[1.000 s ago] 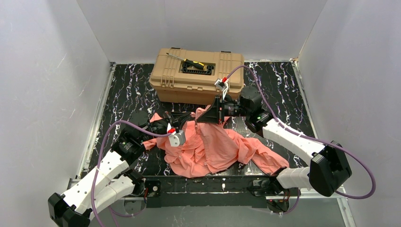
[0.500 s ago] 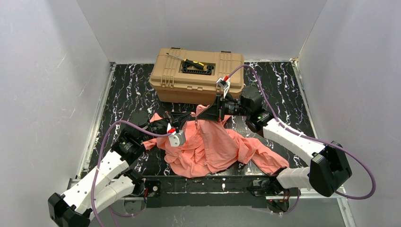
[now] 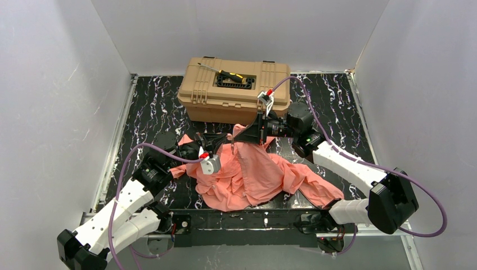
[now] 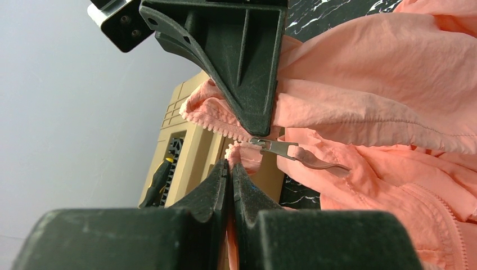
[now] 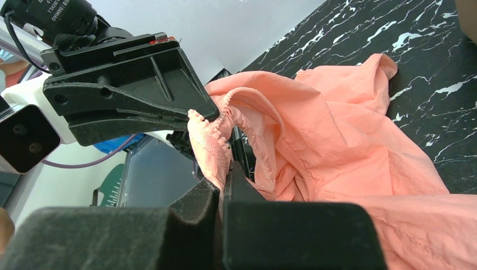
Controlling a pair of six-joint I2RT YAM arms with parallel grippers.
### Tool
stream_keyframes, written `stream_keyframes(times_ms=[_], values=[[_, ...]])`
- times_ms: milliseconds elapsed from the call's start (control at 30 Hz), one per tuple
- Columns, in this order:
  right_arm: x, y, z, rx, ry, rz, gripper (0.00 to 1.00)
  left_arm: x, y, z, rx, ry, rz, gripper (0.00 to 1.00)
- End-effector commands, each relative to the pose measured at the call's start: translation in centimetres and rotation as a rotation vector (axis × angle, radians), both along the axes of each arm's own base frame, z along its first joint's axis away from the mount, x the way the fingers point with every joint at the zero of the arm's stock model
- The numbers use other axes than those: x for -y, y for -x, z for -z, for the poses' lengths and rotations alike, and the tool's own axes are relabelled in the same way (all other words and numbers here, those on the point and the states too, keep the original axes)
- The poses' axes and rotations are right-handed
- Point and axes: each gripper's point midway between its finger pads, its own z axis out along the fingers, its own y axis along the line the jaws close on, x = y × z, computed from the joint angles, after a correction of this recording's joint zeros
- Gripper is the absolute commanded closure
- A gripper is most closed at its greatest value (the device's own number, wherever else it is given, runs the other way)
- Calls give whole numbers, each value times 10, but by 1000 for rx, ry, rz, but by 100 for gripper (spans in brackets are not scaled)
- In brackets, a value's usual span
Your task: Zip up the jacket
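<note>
The salmon-pink thin-fabric jacket (image 3: 247,174) is spread in a crumpled heap on the black, white-veined table (image 3: 152,112), at the middle of the near edge, with one sleeve trailed out to the right. Its far end is held raised just in front of the tan plastic toolbox (image 3: 236,90). At that raised end the two grippers are set tip to tip. The left gripper (image 4: 229,169) is seen clamped on a scrap of pink zipper tape, and the right gripper (image 5: 228,171) is likewise pinched tight on a toothed edge of the fabric. The small metal zipper slider (image 4: 269,146) is gripped by neither; it is seen just beside the right gripper's fingers, its pull tab (image 4: 315,163) hanging free. The step in hand is judged to be the tensioning of the front edges at the slider. How far the teeth are already joined cannot be told. For the next move, one grip would need to be released and shifted onto the pull tab while the fabric is held taut by the other.
</note>
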Motion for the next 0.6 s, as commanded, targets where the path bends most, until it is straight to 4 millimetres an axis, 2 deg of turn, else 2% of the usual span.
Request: stream_keyframes(times_ms=[0,467,567], values=[[1,0,-28,78,-69,0,99,0,3,-9,29,21,16,100],[2,-2,-38,81,-93,19,99,0,4,-8,32,19,17,100],[4,-2,-33,71,-82,19,99,-1,4,-9,35,20,13,100]])
